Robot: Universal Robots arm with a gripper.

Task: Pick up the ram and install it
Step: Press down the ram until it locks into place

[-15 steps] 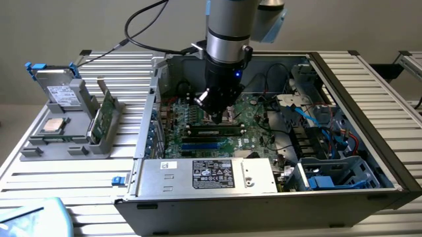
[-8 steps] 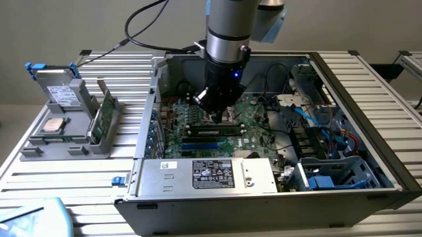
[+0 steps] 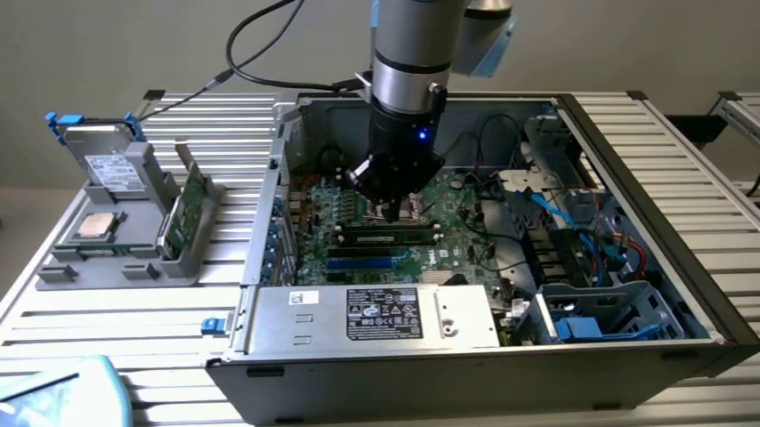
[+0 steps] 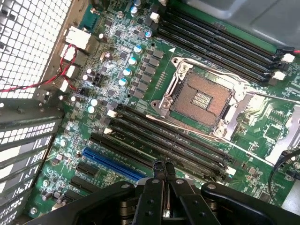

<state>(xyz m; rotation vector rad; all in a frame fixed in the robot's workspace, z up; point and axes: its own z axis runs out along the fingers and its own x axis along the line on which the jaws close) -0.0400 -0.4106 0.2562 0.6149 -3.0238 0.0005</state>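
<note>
**Ram in a motherboard slot, shut hand just above it**

Ram (image 3: 386,237) standing on edge in a long black slot of the motherboard (image 3: 464,200), inside the open computer case (image 3: 665,178), white label facing the exterior camera. Just beyond a blue slot (image 3: 368,264), with the metal power supply box (image 3: 380,316) nearer the camera.

Hand (image 3: 390,213) hanging straight down from the arm (image 3: 410,53), right over the ram's middle. Fingertips pressed together, nothing held between them. Touching the stick's top edge or just clear of it: cannot tell.

From the wrist camera, closed tips of the hand (image 4: 163,168) over the bank of long black slots, between the blue slot (image 4: 112,164) and the open CPU socket (image 4: 201,98).

Off to the exterior view's left, well apart from the case, a grey holder (image 3: 119,258) on the ribbed metal surface (image 3: 119,311), with a green card (image 3: 184,209) standing upright in it.
</note>
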